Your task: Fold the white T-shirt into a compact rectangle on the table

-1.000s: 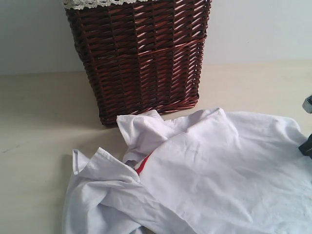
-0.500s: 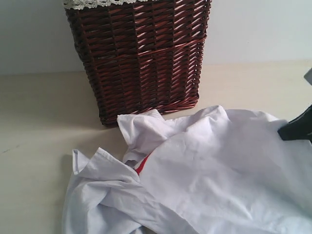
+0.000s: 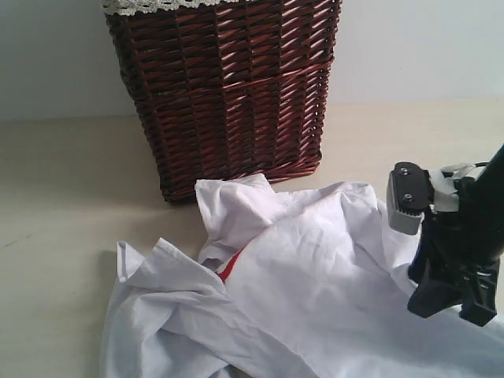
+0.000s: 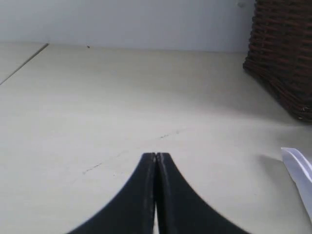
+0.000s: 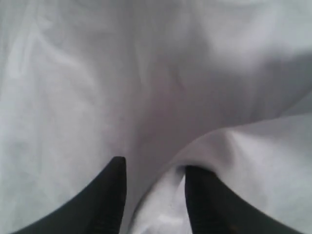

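Note:
The white T-shirt [image 3: 315,291] lies crumpled on the pale table [image 3: 63,181], with a sliver of red print [image 3: 227,268] showing between folds. My right gripper [image 3: 453,309] points down onto the shirt's right part. In the right wrist view its jaws stand apart [image 5: 155,168], a raised fold of the T-shirt [image 5: 146,73] runs between them, and one fingertip [image 5: 195,178] is tucked under that fold. My left gripper [image 4: 156,155] is shut and empty over bare table [image 4: 122,87]. A corner of the shirt [image 4: 298,163] lies off to its side.
A dark red-brown wicker basket [image 3: 228,87] with a lace rim stands behind the shirt, touching its back folds; the left wrist view shows the basket [image 4: 285,53] too. A pale wall runs along the back of the table.
My right arm has come in from the right edge and down onto the shirt. The shirt's right side has bunched toward the left. The left gripper has not moved.

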### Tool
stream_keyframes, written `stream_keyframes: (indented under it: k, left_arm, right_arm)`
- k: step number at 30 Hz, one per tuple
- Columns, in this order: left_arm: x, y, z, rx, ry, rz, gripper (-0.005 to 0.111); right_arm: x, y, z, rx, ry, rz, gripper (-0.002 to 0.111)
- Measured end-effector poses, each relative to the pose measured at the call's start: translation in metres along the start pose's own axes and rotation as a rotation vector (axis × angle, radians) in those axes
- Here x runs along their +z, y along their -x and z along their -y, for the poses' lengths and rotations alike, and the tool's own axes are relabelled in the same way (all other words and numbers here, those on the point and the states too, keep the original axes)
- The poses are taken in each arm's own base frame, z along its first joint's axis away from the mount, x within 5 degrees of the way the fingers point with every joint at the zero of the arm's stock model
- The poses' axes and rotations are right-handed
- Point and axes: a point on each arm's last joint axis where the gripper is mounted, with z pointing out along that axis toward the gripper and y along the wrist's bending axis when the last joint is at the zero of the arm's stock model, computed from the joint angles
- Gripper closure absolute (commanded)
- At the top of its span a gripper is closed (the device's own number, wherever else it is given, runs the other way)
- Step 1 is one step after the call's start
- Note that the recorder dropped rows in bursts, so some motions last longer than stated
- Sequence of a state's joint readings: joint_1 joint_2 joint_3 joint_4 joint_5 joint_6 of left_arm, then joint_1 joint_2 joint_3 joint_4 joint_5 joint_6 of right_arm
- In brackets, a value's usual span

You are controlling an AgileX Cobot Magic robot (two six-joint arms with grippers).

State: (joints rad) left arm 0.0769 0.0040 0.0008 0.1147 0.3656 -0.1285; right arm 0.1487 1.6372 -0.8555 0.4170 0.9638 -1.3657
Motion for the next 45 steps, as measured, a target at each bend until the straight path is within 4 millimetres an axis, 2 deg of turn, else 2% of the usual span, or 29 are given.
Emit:
stream_keyframes:
  k: [2, 6, 9, 11, 14, 17, 19, 22, 27, 32, 34, 38, 40, 45]
  left_arm:
    - [0.0, 0.0, 0.0, 0.0, 0.0, 0.0, 0.107]
    - [0.0, 0.0, 0.0, 0.0, 0.0, 0.0, 0.107]
    - [0.0, 0.0, 0.0, 0.0, 0.0, 0.0, 0.107]
    - [0.0, 0.0, 0.0, 0.0, 0.0, 0.0, 0.107]
    - [0.0, 0.0, 0.0, 0.0, 0.0, 0.0, 0.107]
    - [0.0, 0.0, 0.0, 0.0, 0.0, 0.0, 0.107]
    - [0.0, 0.0, 0.0, 0.0, 0.0, 0.0, 0.107]
    - [0.0, 0.0, 0.0, 0.0, 0.0, 0.0, 0.107]
    - [0.0, 0.0, 0.0, 0.0, 0.0, 0.0, 0.107]
    - [0.0, 0.0, 0.0, 0.0, 0.0, 0.0, 0.107]
    - [0.0, 0.0, 0.0, 0.0, 0.0, 0.0, 0.107]
    - [0.0, 0.0, 0.0, 0.0, 0.0, 0.0, 0.107]
    - [0.0, 0.0, 0.0, 0.0, 0.0, 0.0, 0.107]
    - [0.0, 0.0, 0.0, 0.0, 0.0, 0.0, 0.107]
  right_arm:
    - [0.005, 0.007, -0.005, -0.016, 0.01, -0.009, 0.065]
    - [0.027, 0.013, -0.018, -0.046, 0.008, -0.03, 0.065]
    - [0.044, 0.013, -0.022, -0.009, -0.036, -0.018, 0.065]
    - [0.047, 0.014, -0.022, 0.055, -0.072, 0.01, 0.065]
    - [0.035, 0.02, -0.019, 0.141, -0.18, 0.099, 0.065]
    - [0.004, 0.028, -0.019, 0.171, -0.357, 0.221, 0.065]
    - [-0.016, 0.027, -0.021, 0.189, -0.437, 0.268, 0.065]
    - [-0.032, 0.015, -0.021, 0.228, -0.494, 0.259, 0.065]
    - [-0.031, -0.017, 0.004, 0.384, -0.53, 0.203, 0.065]
    - [-0.012, -0.057, 0.034, 0.615, -0.486, 0.164, 0.065]
    - [-0.002, -0.071, 0.04, 0.683, -0.438, 0.144, 0.065]
    - [0.012, -0.084, 0.045, 0.75, -0.354, 0.141, 0.068]
    - [0.017, -0.085, 0.047, 0.766, -0.325, 0.168, 0.075]
    - [0.019, -0.071, 0.042, 0.759, -0.187, 0.3, 0.104]
